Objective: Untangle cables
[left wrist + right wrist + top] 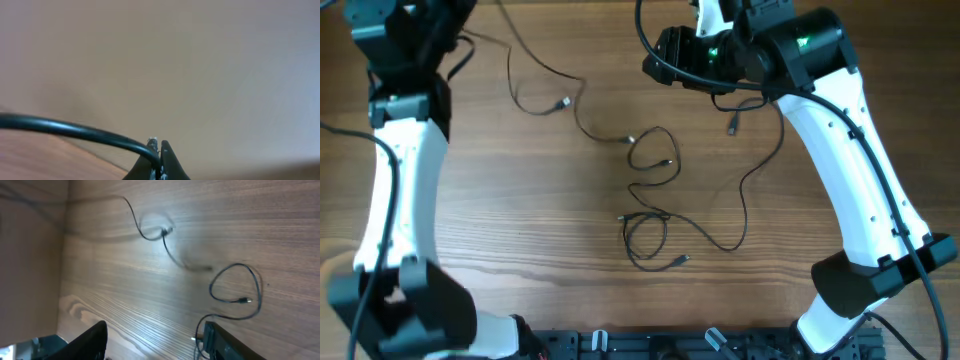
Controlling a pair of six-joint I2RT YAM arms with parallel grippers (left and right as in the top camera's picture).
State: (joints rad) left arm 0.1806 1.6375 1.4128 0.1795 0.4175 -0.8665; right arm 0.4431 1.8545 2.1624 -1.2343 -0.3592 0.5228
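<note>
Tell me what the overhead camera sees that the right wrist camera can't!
Only the overhead shows both white arms, the left arm and the right arm, plus the whole spread of cables. Only the right wrist shows its own claw up close, fingers wide apart. Both show the wooden table and some thin black cable loops.

cables (645, 215) sprawled mid-table, bare wood (520, 230) to their left, right arm (850, 150) flanking their right

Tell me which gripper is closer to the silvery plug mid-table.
Right. The right gripper hangs just beyond the silvery plug, near the far edge; the left gripper is well off toward the far-left corner.
</note>
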